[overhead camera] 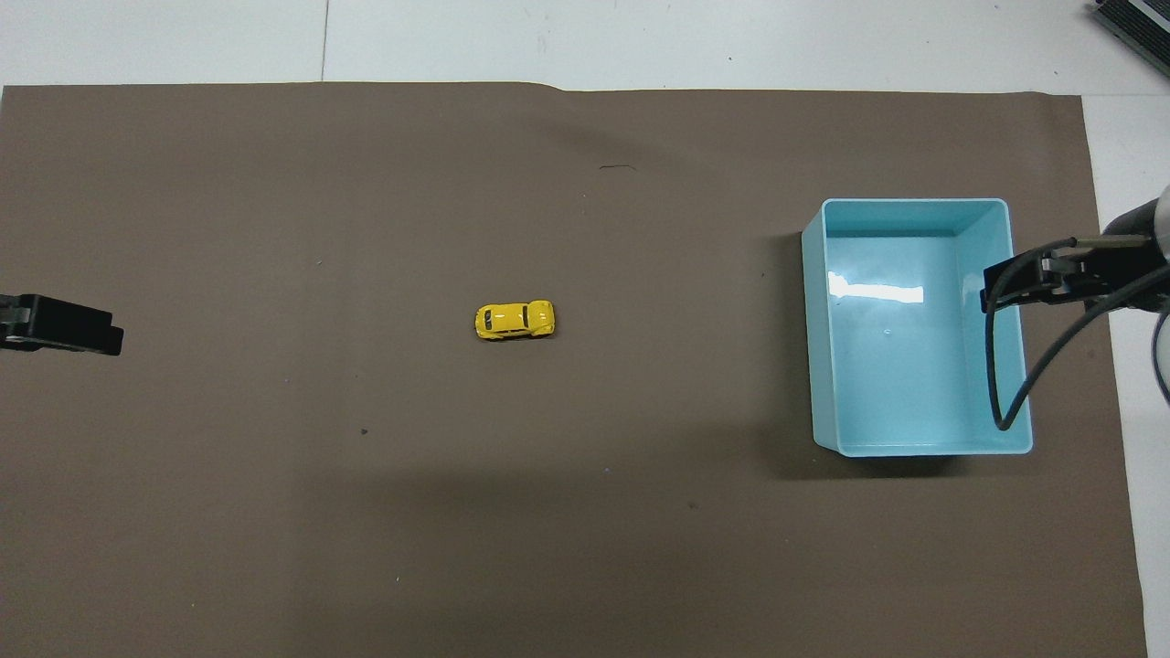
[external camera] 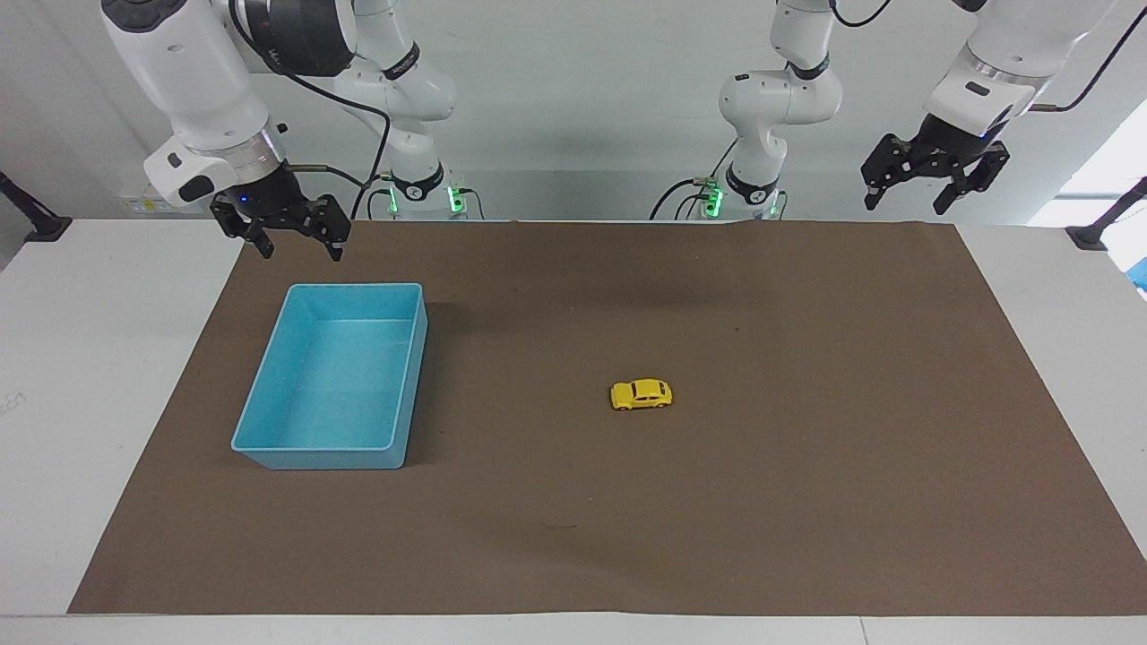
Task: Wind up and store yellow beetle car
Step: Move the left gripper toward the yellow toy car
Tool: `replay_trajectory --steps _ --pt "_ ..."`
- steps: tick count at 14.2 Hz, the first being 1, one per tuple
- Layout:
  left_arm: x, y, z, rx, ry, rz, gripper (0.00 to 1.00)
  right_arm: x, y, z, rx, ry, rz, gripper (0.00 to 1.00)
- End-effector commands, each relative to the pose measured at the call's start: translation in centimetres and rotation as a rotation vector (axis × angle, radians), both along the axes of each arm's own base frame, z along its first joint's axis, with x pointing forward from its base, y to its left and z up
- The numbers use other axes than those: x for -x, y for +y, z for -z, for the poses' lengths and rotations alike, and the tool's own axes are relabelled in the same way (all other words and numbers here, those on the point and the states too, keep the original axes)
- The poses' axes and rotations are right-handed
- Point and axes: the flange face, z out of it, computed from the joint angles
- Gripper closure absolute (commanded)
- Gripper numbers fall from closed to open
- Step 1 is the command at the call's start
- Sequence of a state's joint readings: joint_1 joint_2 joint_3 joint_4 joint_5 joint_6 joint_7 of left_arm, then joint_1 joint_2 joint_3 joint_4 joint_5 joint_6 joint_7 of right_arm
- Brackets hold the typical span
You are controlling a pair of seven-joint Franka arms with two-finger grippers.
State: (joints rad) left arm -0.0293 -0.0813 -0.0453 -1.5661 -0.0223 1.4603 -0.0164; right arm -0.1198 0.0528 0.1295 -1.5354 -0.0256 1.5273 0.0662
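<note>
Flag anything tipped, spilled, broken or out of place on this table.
Nothing stands out. The yellow beetle car sits upright on its wheels on the brown mat, and the light-blue bin stands level and empty.

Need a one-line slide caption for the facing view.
Yellow beetle car sits untouched on the brown mat, light-blue bin empty.

Brown mat (external camera: 806,502) — white table (external camera: 90,358)

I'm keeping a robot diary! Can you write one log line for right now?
yellow beetle car: alone mid-mat, untouched | blue bin: empty | left end effector: open, raised | right end effector: open, raised by bin
</note>
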Motion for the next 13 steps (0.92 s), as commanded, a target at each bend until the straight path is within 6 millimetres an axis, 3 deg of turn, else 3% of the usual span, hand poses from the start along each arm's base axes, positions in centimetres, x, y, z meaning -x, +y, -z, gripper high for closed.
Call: replay_trajectory --steps 1,5,13 --pt "-0.1 -0.6 2.3 0.001 0.007 -0.155 0.00 0.4 0.2 0.0 -0.012 0.013 0.004 0.00" --pt "-0.4 -3.1 4.8 -0.004 0.013 -0.318 0.00 0.4 0.2 0.0 -0.012 0.014 0.004 0.00" --pt "-1.7 -6.4 8.0 0.007 -0.010 -0.909 0.00 0.4 0.2 0.0 -0.012 0.014 0.004 0.00"
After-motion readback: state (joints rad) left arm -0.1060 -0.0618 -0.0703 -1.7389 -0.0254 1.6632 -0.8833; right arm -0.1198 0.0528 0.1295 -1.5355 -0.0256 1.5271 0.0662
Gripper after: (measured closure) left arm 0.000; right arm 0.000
